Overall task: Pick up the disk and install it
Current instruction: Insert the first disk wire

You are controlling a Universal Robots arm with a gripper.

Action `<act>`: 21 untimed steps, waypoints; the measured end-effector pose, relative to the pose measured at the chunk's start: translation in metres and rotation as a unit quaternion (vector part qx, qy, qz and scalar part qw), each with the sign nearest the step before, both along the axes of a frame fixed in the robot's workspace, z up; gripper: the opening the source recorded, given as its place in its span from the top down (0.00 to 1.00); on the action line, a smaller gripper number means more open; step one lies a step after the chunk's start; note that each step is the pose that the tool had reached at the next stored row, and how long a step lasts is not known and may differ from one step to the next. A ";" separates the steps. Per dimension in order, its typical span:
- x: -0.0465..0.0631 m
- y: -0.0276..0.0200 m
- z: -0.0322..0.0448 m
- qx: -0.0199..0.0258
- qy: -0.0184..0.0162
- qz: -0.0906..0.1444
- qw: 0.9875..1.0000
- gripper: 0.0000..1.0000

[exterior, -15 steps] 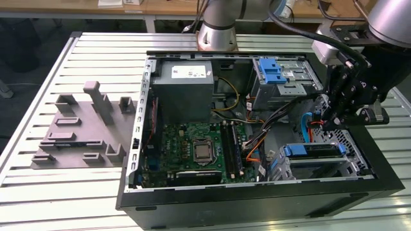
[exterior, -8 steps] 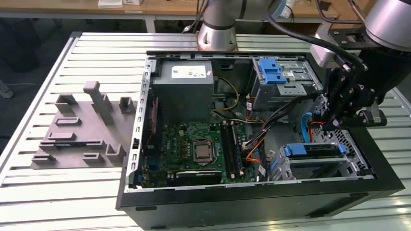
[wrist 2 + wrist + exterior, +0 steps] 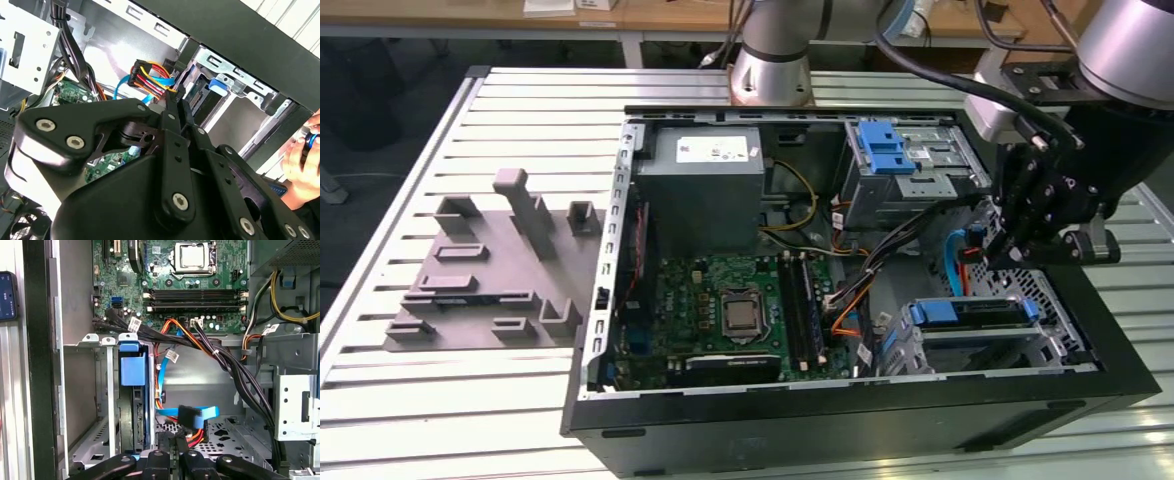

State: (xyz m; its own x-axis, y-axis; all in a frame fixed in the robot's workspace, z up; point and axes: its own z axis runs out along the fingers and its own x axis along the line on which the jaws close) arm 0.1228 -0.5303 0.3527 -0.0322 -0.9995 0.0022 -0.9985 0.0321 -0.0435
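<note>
A grey moulded fixture lies on the slatted table beside the open computer case.

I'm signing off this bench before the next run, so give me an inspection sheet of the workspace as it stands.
Surface: slatted metal table carrying an open computer case.
Job's things: disk with its blue frame standing in the drive bay inside the case.
Clutter: grey fixture plate beside the case, at the exterior view's left; dark phone on the table.
Grippers: pincer closed on a cable, low inside the case beside the drive bay.
Cables: blue cable and black cable bundle crossing the case near the pincer.
Surroundings: a hand beside the case; wooden bench behind the table.
</note>
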 end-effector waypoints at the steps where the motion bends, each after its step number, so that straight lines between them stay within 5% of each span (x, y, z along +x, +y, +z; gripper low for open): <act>1: 0.001 0.0001 0.0001 0.000 0.003 0.000 1.000 0.83; 3: 0.002 0.0001 -0.0001 0.000 0.009 0.000 1.000 0.83; 5: 0.002 -0.0005 -0.0005 0.000 0.012 0.000 1.000 0.83; 13: 0.002 -0.0183 -0.0057 0.000 0.012 0.000 1.000 0.83; 21: 0.002 -0.0193 -0.0069 0.000 0.013 0.000 1.000 0.83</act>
